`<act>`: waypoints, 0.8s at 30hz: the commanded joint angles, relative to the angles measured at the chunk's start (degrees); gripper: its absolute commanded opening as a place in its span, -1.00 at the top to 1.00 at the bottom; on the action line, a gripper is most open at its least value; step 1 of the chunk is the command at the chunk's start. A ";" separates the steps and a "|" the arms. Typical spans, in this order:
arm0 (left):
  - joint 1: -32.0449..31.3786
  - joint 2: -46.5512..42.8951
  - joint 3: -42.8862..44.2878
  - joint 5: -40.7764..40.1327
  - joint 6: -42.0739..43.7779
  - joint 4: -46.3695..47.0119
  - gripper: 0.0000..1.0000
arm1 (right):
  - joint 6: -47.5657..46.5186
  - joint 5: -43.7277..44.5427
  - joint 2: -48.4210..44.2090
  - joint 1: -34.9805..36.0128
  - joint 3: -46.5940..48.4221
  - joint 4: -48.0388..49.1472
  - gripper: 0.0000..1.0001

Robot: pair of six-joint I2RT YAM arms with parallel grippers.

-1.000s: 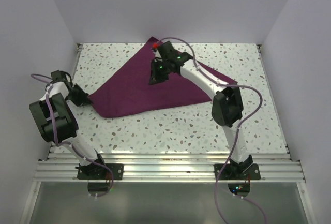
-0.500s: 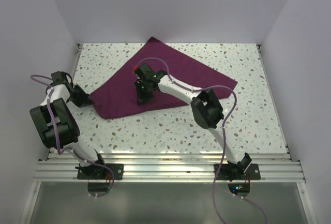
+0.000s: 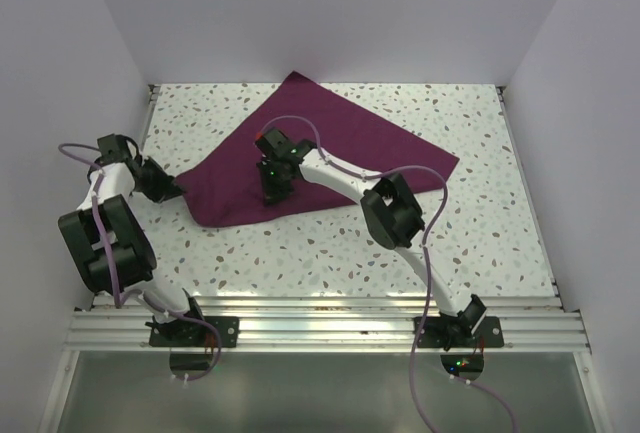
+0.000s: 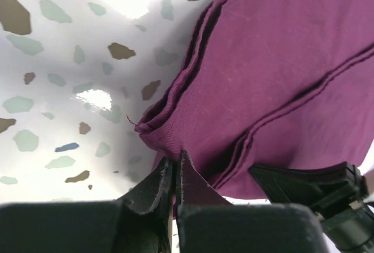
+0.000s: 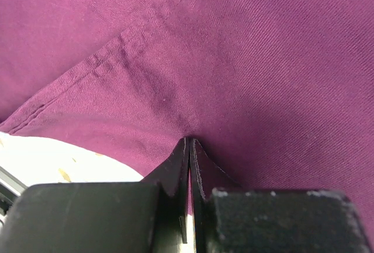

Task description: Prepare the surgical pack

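Note:
The plum-purple cloth (image 3: pixel 350 138) lies folded in several layers on the speckled table. My left gripper (image 3: pixel 172 191) is at the cloth's left corner. In the left wrist view it (image 4: pixel 175 160) is shut on that corner of the cloth (image 4: pixel 280 60). My right gripper (image 3: pixel 272 193) is over the cloth near its front edge. In the right wrist view it (image 5: pixel 190 142) is shut on top of the cloth (image 5: pixel 234 48). The steel tray, the instruments and the gauze pads are not visible.
White walls enclose the table on the left, back and right. A ribbed metal rail (image 3: pixel 320 318) runs along the near edge, where both arm bases stand. The right arm (image 3: pixel 390 208) stretches across the cloth's front right part.
My right gripper has moved from above the cloth's middle toward me and to the left, to the cloth's front edge. The left gripper has stayed at the left corner.

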 commanded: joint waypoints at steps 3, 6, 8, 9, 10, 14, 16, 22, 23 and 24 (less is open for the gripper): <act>-0.79 -4.32 2.49 3.36 -1.72 0.71 1.00 | -1.55 2.68 -4.21 0.57 1.69 0.19 1.00; -0.88 -4.76 2.23 2.84 -1.90 0.62 1.00 | -1.56 1.37 -4.57 0.75 2.21 2.30 1.00; -0.80 -4.68 1.70 2.57 -1.99 0.54 0.98 | -0.59 0.31 -2.03 0.75 3.79 2.39 1.00; -0.88 -4.59 1.53 2.57 -2.07 0.54 0.98 | -0.15 -0.39 -1.24 0.66 5.19 2.30 1.00; -0.97 -4.59 1.18 2.66 -2.25 0.54 0.96 | 0.81 -0.57 0.42 0.66 5.46 2.56 1.00; -0.88 -5.90 0.82 2.92 -2.60 0.62 0.97 | 1.96 0.40 4.03 0.66 7.38 1.08 1.00; -1.41 -6.69 0.56 3.80 -3.39 1.06 0.97 | 1.87 0.75 5.36 0.66 8.19 -0.85 1.00; -3.87 -9.33 0.12 5.73 -6.38 3.17 0.96 | 1.17 0.93 7.03 0.66 7.13 -2.44 1.00; -4.66 -9.60 0.03 6.34 -6.82 3.52 0.97 | 0.82 0.84 7.38 0.66 7.74 -2.97 1.00; -5.27 -9.77 -0.06 6.44 -7.52 4.22 0.97 | 0.21 0.66 7.56 0.66 8.27 -3.32 1.00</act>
